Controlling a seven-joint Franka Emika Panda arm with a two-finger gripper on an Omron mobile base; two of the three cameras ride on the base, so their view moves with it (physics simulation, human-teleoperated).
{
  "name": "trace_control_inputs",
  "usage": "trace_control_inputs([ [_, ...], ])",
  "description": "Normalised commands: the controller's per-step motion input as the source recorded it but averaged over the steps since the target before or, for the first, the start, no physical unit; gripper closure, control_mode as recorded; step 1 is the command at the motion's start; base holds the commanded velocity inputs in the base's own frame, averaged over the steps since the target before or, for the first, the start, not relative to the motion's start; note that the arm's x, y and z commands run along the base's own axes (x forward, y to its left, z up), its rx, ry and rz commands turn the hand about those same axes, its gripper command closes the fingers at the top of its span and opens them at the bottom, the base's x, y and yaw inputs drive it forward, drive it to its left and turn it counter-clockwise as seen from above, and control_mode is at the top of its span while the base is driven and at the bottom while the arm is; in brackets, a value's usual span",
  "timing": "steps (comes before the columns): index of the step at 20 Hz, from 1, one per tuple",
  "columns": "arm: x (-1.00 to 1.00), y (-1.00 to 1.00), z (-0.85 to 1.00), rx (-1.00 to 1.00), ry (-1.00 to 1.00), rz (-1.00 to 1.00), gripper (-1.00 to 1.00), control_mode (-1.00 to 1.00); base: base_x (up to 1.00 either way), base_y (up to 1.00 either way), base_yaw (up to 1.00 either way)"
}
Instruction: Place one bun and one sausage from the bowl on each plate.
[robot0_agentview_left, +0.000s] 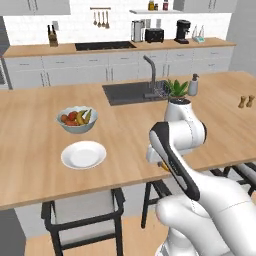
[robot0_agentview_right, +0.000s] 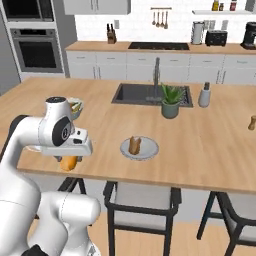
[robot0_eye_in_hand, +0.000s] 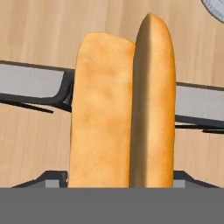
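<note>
Hand (robot0_agentview_right: 69, 161) is hanging at the near edge of the wooden desk (robot0_agentview_right: 210, 145), gripping a bun (robot0_eye_in_hand: 122, 109) between its jaws. In the hand view the orange-tan roll is running lengthwise up the picture, split along its seam, with desk wood and a stool seat lying beyond it. From the right base view the bun's lower end is poking out beneath the white wrist, just over the desk's front rim.

Right plate (robot0_agentview_right: 148, 150) is sitting on the desk in front of the sink (robot0_agentview_right: 135, 94), carrying one bun-coloured piece (robot0_agentview_right: 134, 145); cannot tell whether anything else is lying on it. Left plate (robot0_agentview_left: 83, 154) is resting bare on the desk, just in front of the pale fruit bowl (robot0_agentview_left: 77, 120). A potted plant (robot0_agentview_right: 170, 101) is standing beside the sink, well apart from the hand.
</note>
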Motion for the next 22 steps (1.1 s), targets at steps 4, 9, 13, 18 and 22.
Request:
trace_control_inputs([
  [4,0.00,0.00,0.00,0.00,0.00,0.00,1.00,1.00,0.04,1.00,-0.03],
  [9,0.00,0.00,0.00,0.00,0.00,0.00,1.00,1.00,0.19,0.98,-0.08],
  [13,0.00,0.00,0.00,0.00,0.00,0.00,1.00,1.00,0.58,0.27,-0.03],
  [18,0.00,0.00,0.00,0.00,0.00,0.00,1.00,1.00,0.43,0.24,0.00],
  [22,0.61,0.46,0.00,0.00,-0.01,0.00,1.00,-1.00,0.15,0.13,0.00],
])
